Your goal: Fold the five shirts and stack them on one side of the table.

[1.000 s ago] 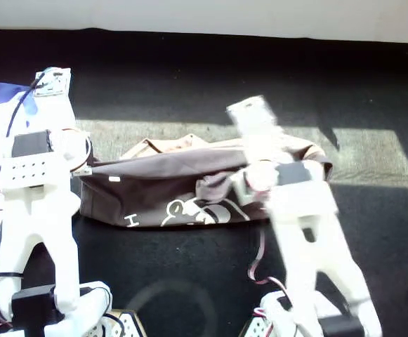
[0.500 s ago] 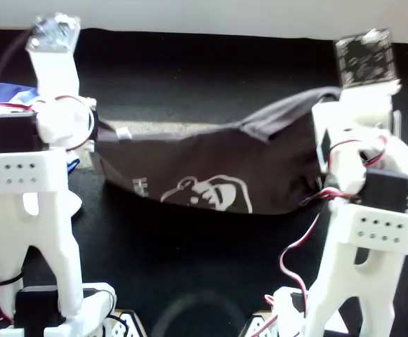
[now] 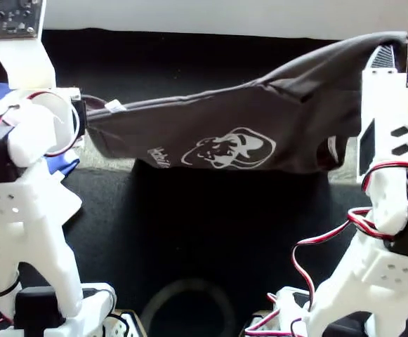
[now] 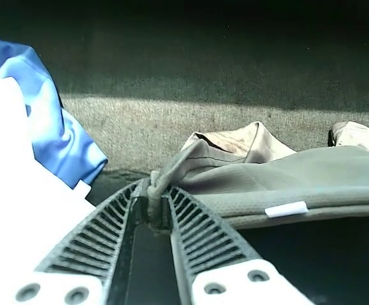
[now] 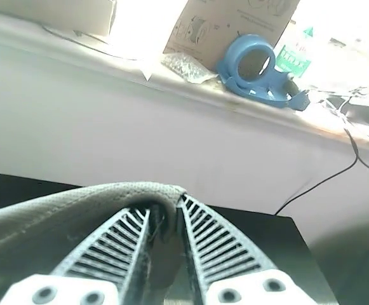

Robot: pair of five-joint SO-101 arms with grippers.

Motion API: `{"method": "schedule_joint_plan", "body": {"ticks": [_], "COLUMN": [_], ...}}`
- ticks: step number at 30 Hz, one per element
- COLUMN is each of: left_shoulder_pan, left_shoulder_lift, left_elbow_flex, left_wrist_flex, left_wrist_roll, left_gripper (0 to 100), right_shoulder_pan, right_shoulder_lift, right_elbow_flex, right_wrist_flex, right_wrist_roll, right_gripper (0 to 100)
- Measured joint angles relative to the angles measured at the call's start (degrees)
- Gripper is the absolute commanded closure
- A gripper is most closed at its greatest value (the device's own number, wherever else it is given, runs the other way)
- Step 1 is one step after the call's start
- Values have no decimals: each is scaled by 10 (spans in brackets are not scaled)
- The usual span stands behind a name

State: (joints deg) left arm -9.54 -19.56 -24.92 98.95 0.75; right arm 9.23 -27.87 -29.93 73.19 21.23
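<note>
Dark shirt (image 3: 218, 140) suspended above the far half of the table (image 3: 189, 239), its long axis running from the left gripper (image 4: 154, 192), clamped on one end, up to the right gripper (image 5: 165, 211), clamped on the higher opposite end.

The dark shirt (image 3: 225, 133) was rendered in charcoal brown, marked with a white cartoon print and a small white tag (image 3: 114, 107). A blue shirt (image 4: 51, 127) was seen. The tabletop (image 3: 189, 232) was covered in black. The left arm (image 3: 28, 210) and right arm (image 3: 390, 267) were moulded in white, with red and white wires (image 3: 354, 214). The left gripper (image 4: 152, 197) and right gripper (image 5: 165, 213) were ribbed in black.
</note>
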Motion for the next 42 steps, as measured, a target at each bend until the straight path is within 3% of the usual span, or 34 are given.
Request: {"method": "schedule_joint_plan", "body": {"ticks": [5,13,18,24,29,37,42], "left_shoulder_pan": [20,35,35,34,38,120,139], "left_shoulder_lift": [0,3,3,3,3,3,3], "left_elbow_flex": [167,494,642,670,670,665,592], "left_wrist_flex": [-18,-180,-273,-285,-286,-282,-184], "left_wrist_roll": [9,10,10,8,-45,-117,-118], "left_gripper": [992,988,862,811,811,811,811], "right_shoulder_pan": [0,1,1,2,2,2,2], "right_shoulder_lift": [0,2,3,-28,-69,-92,-93], "right_elbow_flex": [68,271,376,445,485,504,504], "right_wrist_flex": [21,-11,-53,-90,-97,-99,-99], "right_wrist_roll": [0,0,0,0,15,43,43], "right_gripper": [993,993,993,993,993,993,993]}}
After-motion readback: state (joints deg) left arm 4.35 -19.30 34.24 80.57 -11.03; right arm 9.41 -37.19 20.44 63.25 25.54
